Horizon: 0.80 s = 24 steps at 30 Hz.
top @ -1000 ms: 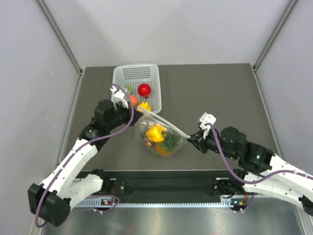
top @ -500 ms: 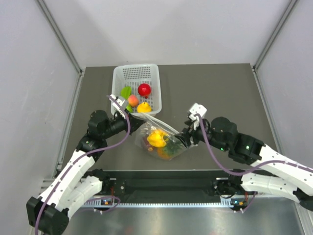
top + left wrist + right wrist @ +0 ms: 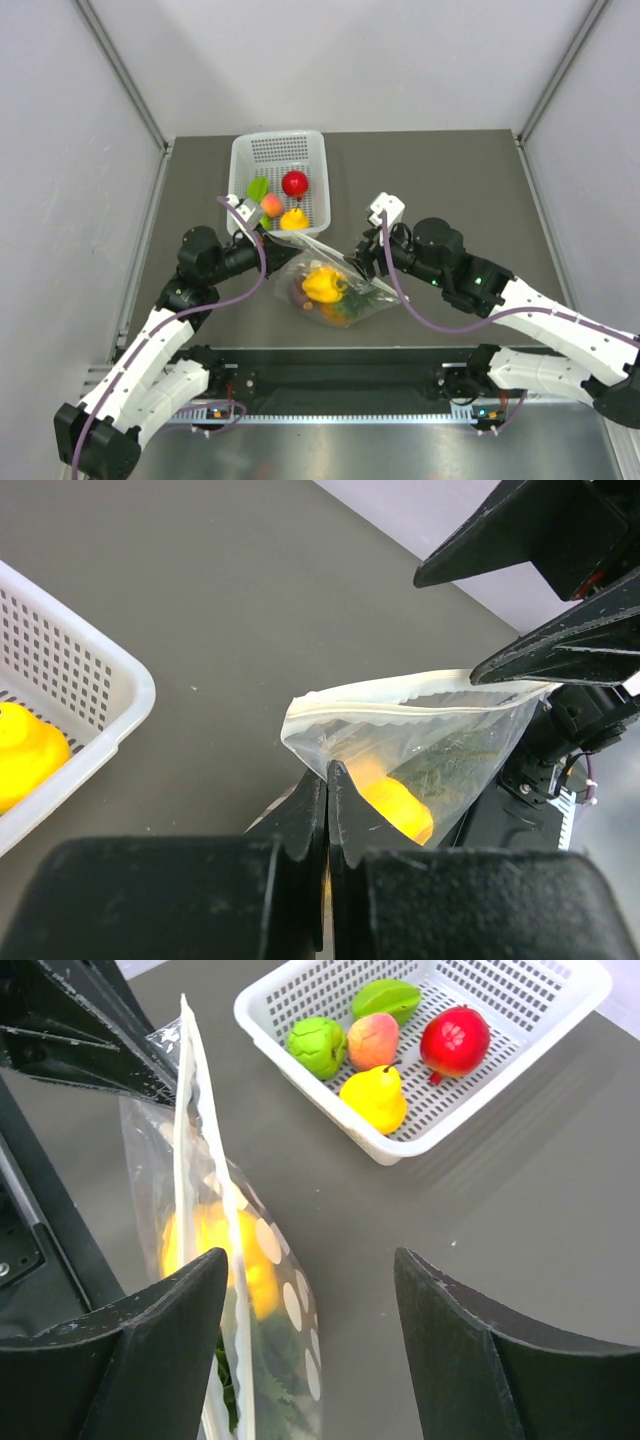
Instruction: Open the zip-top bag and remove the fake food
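My left arm reaches in from the table's near-left corner, elbow out toward the left edge and forearm angled toward the middle. The left gripper [image 3: 327,775] is clenched on one end of the zip strip of the zip-top bag [image 3: 338,292]. The right arm stretches from the near-right corner leftward. The right gripper [image 3: 308,1260] has its jaws spread wide, and the bag's zip edge stands upright just beside one finger [image 3: 170,1340], not pinched. In the left wrist view the far end of the zip strip touches that same finger.

The bag sits close to the table's [image 3: 450,180] near edge, about midway along it. I can't tell whether its bottom rests on the surface. The fake food [image 3: 322,283], a yellow pepper and green leaves, is inside it. The white basket [image 3: 280,150] sits at the far edge, close behind the bag.
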Each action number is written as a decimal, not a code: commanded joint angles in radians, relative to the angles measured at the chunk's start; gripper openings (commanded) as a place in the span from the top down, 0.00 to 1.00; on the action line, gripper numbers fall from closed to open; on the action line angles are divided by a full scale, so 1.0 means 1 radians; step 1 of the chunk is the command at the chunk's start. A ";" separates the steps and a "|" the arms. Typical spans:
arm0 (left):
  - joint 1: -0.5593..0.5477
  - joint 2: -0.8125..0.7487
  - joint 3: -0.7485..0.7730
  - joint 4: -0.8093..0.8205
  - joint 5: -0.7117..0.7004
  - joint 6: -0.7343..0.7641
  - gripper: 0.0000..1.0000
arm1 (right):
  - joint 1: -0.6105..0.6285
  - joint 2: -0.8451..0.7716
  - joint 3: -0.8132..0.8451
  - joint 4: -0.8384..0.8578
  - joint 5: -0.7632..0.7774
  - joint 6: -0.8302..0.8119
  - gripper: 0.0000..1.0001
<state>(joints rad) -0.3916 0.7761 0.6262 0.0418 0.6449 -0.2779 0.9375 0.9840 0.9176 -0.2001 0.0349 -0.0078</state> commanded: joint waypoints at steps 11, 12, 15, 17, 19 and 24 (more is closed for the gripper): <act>0.000 -0.017 -0.002 0.101 0.064 -0.001 1.00 | -0.014 0.033 0.004 0.065 -0.153 0.000 0.36; 0.000 -0.017 -0.002 0.104 0.068 -0.001 1.00 | -0.016 0.038 0.000 0.067 -0.152 -0.003 0.36; 0.000 -0.020 -0.005 0.112 0.085 -0.004 1.00 | -0.016 0.059 -0.006 0.085 -0.148 -0.004 0.37; 0.000 -0.021 -0.006 0.118 0.094 -0.007 1.00 | -0.016 0.071 -0.010 0.093 -0.144 -0.006 0.37; 0.002 -0.021 -0.006 0.118 0.096 -0.009 1.00 | -0.016 0.084 -0.013 0.105 -0.147 -0.009 0.41; -0.001 -0.017 -0.003 0.135 0.102 -0.014 1.00 | -0.017 0.116 -0.002 0.097 -0.213 -0.011 0.58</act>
<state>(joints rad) -0.3916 0.7742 0.6258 0.0826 0.7193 -0.2863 0.9314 1.0870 0.9073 -0.1516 -0.1234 -0.0093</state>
